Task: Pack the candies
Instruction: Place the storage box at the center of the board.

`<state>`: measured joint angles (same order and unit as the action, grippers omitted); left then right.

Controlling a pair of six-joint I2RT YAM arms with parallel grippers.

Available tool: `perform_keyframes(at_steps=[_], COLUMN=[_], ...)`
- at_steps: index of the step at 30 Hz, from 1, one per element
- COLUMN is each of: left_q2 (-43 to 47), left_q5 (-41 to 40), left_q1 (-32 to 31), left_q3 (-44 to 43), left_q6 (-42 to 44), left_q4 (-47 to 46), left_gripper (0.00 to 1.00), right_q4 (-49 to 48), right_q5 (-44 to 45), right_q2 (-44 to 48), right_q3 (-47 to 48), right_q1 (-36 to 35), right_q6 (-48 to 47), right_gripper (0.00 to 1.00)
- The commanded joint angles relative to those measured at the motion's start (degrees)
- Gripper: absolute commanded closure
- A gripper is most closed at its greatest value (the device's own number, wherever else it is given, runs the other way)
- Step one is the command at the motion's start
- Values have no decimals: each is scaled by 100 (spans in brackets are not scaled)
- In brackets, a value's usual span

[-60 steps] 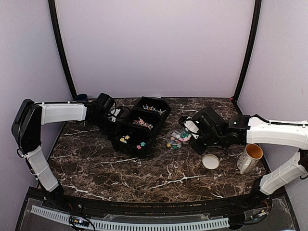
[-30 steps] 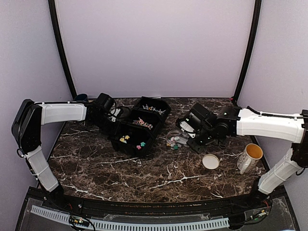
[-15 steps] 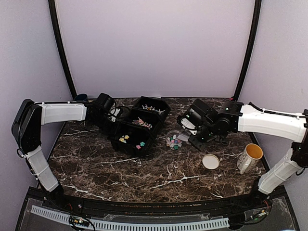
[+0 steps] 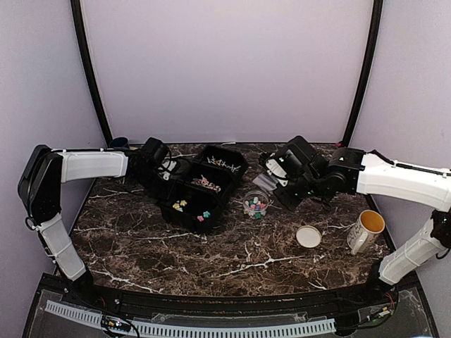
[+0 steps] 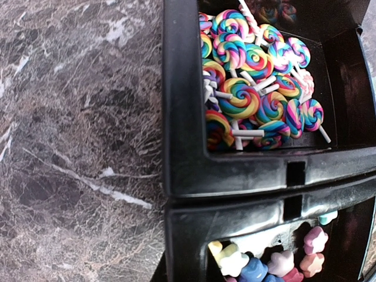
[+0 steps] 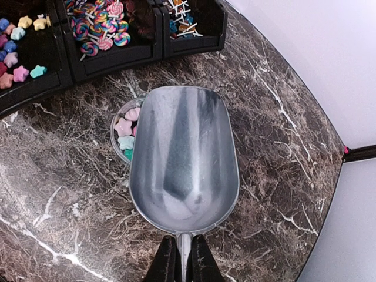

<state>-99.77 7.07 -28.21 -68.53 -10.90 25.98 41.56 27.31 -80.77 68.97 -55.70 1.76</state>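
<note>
- The right gripper [image 6: 183, 261] has risen from its low, tipped pose over the jar [image 4: 255, 204] and now carries the scoop [image 6: 185, 153] higher and farther back; its fingers are clamped on the scoop's thin handle.
- The scoop's bowl is bare, so its load seems to have gone into the jar, and this pour looks finished.
- The candies [image 6: 124, 126] in the jar, pastel stars, lie ahead of that gripper, under the scoop's left edge. More stars [image 6: 17, 59] and lollipops [image 5: 244, 97] remain in the tray [image 5: 182, 170], farther ahead and to its left.
- The left gripper [image 4: 156, 160] sits at the tray's far-left rim with its jaws drawn together; whether it pinches the rim cannot be told.
- On the table [image 4: 211, 267], the round lid [image 4: 308, 236] and the mug [image 4: 366, 229] lie on the near side of the right gripper, well apart from the jar.
- Only the jar stands on the scoop's line to the tray, so another scoop would need to stay above it.
</note>
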Motion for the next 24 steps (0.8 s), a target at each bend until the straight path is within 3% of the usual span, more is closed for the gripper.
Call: perform_keyframes(at_steps=[1,13,20,24], left_q2=[178,449,600,653], left_q5=[42,218,108,95], left_q1=[-100,-115,-117,-120], left_q3=[-303,538,862,926], left_q6=[3,-448,-479,-458], left_q4=[-454,-647,-575,-495], left_gripper=[100,99,92,82], right_q4=[-599,-1114,-1338,-1383], right_q5=[139,14,-26,-24], right_q2=[129,546,834,891], right_q3=[-66,-514,-726,-748], right_q1=[33,33,33,33], right_q6=[-142,-338,-388,-430], right_gripper=[100,100,100,100])
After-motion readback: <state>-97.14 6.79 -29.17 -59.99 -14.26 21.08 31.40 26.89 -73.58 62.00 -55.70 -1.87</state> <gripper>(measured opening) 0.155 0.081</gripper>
